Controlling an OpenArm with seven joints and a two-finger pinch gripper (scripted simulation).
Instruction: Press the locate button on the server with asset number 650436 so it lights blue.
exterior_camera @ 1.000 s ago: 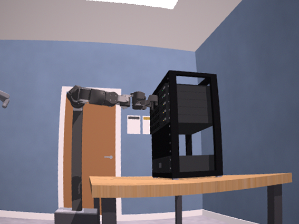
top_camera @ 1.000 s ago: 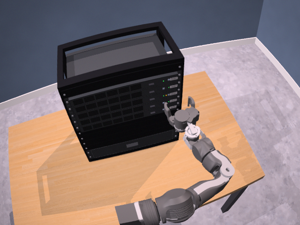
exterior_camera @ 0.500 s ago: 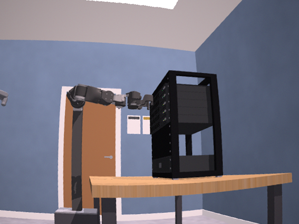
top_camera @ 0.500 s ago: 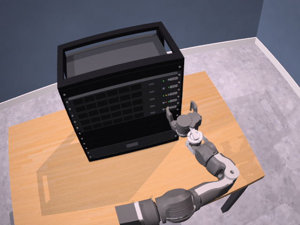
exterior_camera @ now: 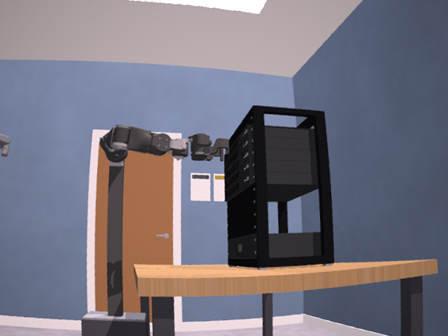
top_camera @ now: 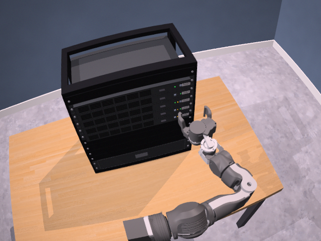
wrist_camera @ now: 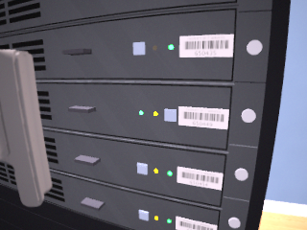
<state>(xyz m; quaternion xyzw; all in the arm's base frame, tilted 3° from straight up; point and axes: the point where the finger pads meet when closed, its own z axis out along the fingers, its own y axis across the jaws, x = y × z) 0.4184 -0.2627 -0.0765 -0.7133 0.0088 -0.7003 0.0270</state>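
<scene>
A black rack (top_camera: pixel 128 76) (exterior_camera: pixel 324 180) stands upright on the wooden table (top_camera: pixel 77 197) (exterior_camera: pixel 292 279). Several servers fill its upper front, each with a barcode label at the right end. In the wrist view the top label (wrist_camera: pixel 206 46) reads 650435 and the one below it (wrist_camera: pixel 203 117) reads 650449; the two lower labels are too blurred to read. Their square buttons (wrist_camera: pixel 138 48) (wrist_camera: pixel 170 114) (wrist_camera: pixel 142 168) look pale grey-blue, none bright blue. My gripper (top_camera: pixel 194 115) (exterior_camera: pixel 223 150) is open and empty, close to the rack's front right side. One finger (wrist_camera: pixel 21 125) shows at the left of the wrist view.
The rack's right post with round screws (wrist_camera: pixel 248 115) runs beside the labels. The lower rack holds blank black panels (top_camera: pixel 140 145). The table's right edge (top_camera: pixel 272 165) lies beyond my arm. A door (exterior_camera: pixel 138 215) and wall notices (exterior_camera: pixel 200 186) stand behind the arm.
</scene>
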